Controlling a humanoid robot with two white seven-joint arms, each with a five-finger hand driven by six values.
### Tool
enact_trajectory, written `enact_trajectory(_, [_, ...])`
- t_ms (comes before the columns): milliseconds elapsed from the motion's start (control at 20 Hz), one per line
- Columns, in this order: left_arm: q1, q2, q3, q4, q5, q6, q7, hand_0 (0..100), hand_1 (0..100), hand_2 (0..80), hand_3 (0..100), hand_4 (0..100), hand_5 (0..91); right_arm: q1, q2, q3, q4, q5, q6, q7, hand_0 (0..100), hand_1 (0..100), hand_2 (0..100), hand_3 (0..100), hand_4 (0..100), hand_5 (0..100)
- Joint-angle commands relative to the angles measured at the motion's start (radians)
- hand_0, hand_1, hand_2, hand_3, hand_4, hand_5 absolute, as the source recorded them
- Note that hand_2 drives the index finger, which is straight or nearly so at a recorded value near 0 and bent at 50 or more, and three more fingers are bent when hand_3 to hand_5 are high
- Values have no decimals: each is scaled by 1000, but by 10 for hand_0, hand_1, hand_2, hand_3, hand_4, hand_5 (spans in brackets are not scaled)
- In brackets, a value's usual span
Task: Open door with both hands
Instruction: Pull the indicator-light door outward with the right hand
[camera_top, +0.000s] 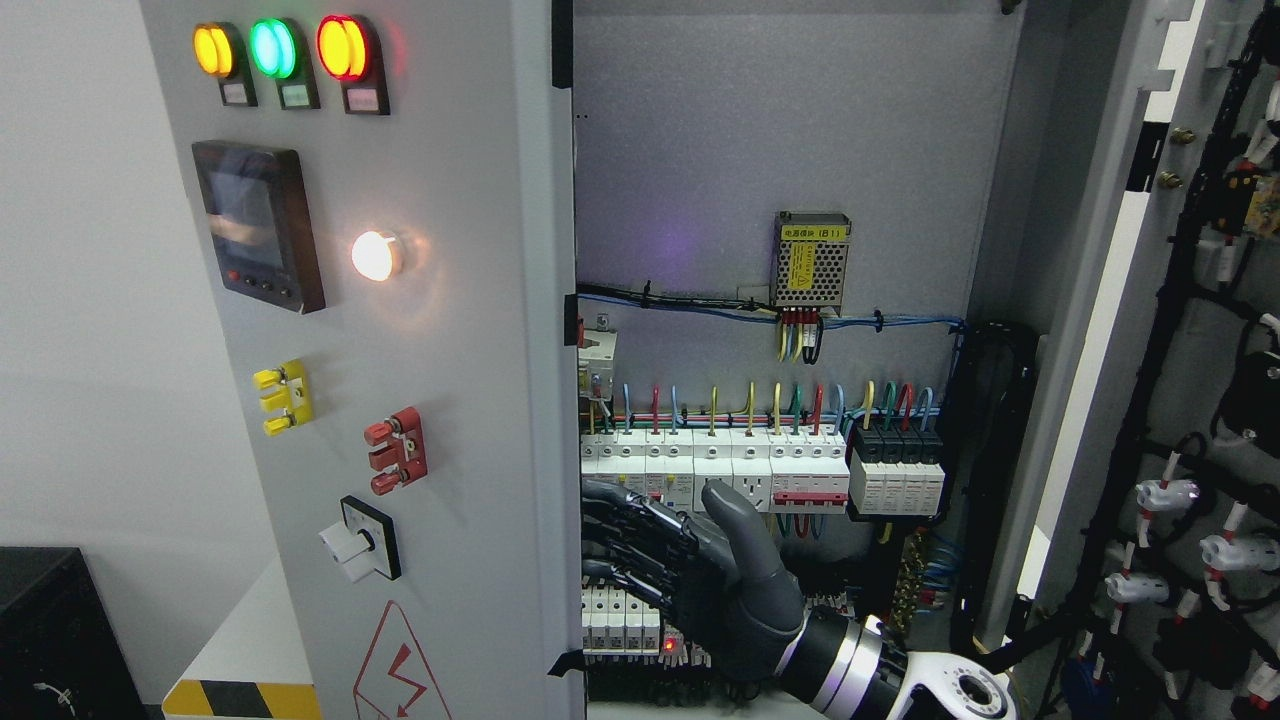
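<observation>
The tall grey painted-steel cabinet door on the left stands swung out, its front face angled toward us and its free edge running down the middle of the view. The right hand, dark, jointed, its arm coming in from the lower right, has its fingers stretched out behind that edge on the inside, thumb raised and apart; it looks to be pushing the door itself. The left hand does not show.

The worry, as I see it, is how close those fingers sit to the row of white plastic circuit breakers and the coloured wires behind: a slip off the smooth, thin metal edge could knock a switch or snag a lead. Pushing from low down on one side might also twist the panel.

The door carries glossy round yellow, green and red lamps, a flat black screen and a white rotary knob. The second grey door at right is open already.
</observation>
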Motion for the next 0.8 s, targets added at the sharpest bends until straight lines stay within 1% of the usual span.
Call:
enact_trajectory(0, [0,0,0,0,-21,-1,1,0,0,0,0,0,0,40,-1,113,-31,-16,-1,43,0,0,0,0,0,0])
enact_trajectory(100, [0,0,0,0,-21,-1,1,0,0,0,0,0,0,43,-1,120,-31,-16,-1,45,0,0,0,0,0,0])
enact_trajectory(300, [0,0,0,0,-21,-1,1,0,0,0,0,0,0,52,-1,165,-35,-17,-1,46,0,0,0,0,0,0])
enact_trajectory(451, [0,0,0,0,-21,-1,1,0,0,0,0,0,0,54,-1,186,-42,-19,1,48,0,0,0,0,0,0])
enact_trajectory(751, [0,0,0,0,-21,-1,1,0,0,0,0,0,0,58,1,262,-67,-66,1,48,0,0,0,0,0,0])
